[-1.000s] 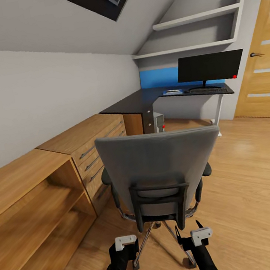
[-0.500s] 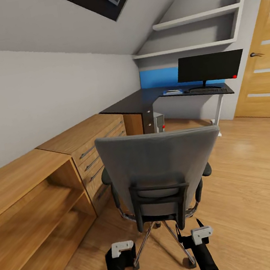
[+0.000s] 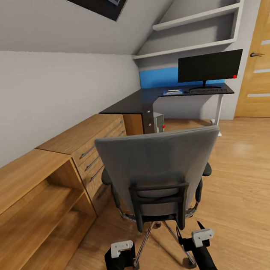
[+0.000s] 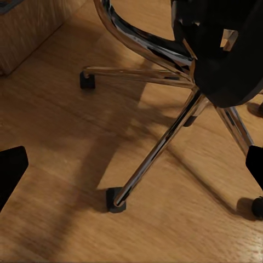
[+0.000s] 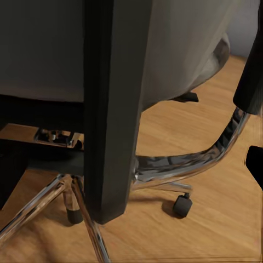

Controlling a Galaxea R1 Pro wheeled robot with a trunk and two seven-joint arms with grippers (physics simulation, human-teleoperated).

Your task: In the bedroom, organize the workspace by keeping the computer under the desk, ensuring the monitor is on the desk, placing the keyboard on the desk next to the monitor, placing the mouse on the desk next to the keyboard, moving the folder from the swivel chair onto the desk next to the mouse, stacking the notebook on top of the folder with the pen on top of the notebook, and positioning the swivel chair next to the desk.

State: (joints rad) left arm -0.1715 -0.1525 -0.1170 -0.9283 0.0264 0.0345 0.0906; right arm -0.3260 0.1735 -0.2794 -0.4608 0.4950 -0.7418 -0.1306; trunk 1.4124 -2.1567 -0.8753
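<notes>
- The swivel chair (image 3: 159, 170) stands just in front of the left gripper (image 3: 120, 252) and right gripper (image 3: 197, 236), back toward them.
- Both grippers are spread open and hold nothing.
- Wooden floor (image 3: 255, 186); the desk (image 3: 147, 98) stands well beyond.

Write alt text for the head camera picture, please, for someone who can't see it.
A grey swivel chair stands back-on in front of the robot, far short of the black desk carrying a monitor and keyboard. Wooden cabinets line the wall.

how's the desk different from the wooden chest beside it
The desk has a glossy black top; the chest is light wood. The desk stands open underneath on a white leg, while the chest is closed with handled drawers. The desk carries the monitor. Both stand along the left wall.
</notes>
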